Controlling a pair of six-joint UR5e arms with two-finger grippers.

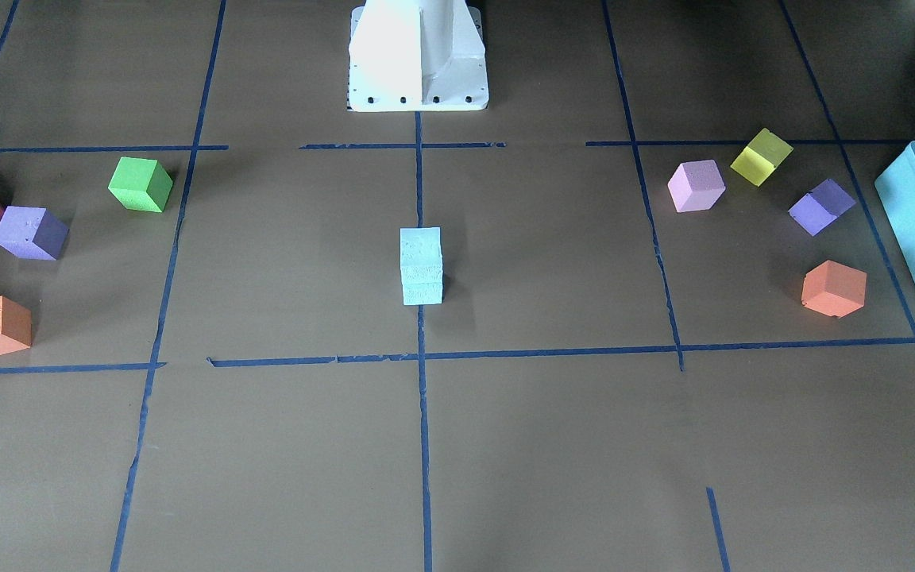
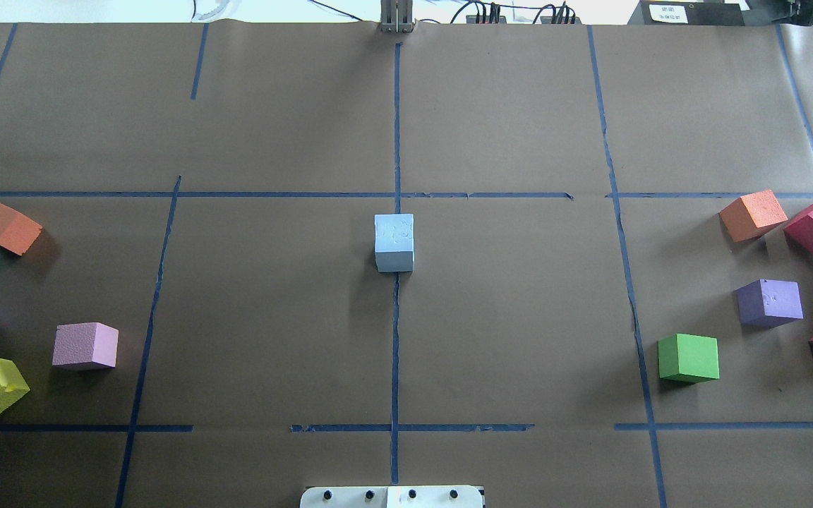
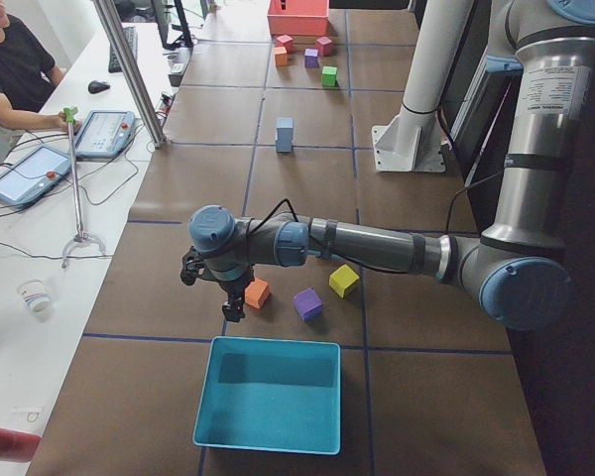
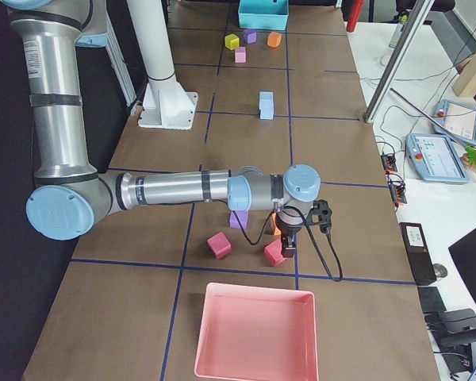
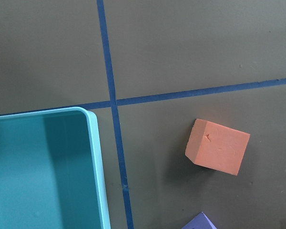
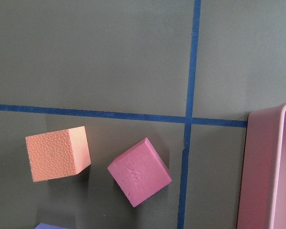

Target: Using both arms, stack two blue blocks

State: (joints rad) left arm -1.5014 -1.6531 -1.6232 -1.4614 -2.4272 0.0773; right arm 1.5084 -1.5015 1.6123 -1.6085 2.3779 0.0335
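- Tabletop (image 2: 272,317): brown paper with a blue tape grid. Loose coloured cubes sit at both ends and the blue stack is in the middle.
- Left arm (image 3: 377,243): stretched out high over its own end, well away from the stack. Right arm (image 4: 182,189): same pose at the far end.
- Teal box (image 3: 273,342) lies below the left wrist, pink tray (image 4: 258,287) below the right.
- Upper blue block (image 1: 421,253) sits on the lower blue block (image 1: 422,292), dead centre on the tape line with edges roughly flush. Stacking looks done.
- Left pincer (image 3: 233,309) hangs high, off to the side of the orange cube (image 5: 218,145). Can't tell if its jaws are apart or together, since only the side camera catches it. Same for the right pincer (image 4: 289,248) over the red cube (image 6: 139,171).
- Risks:
  - Foam is light, so any arm sweep back through centre, or a tabletop jolt, likely topples the stack.
  - Both pincers ride high, but a careless descent could clip a cube or a tray rim.
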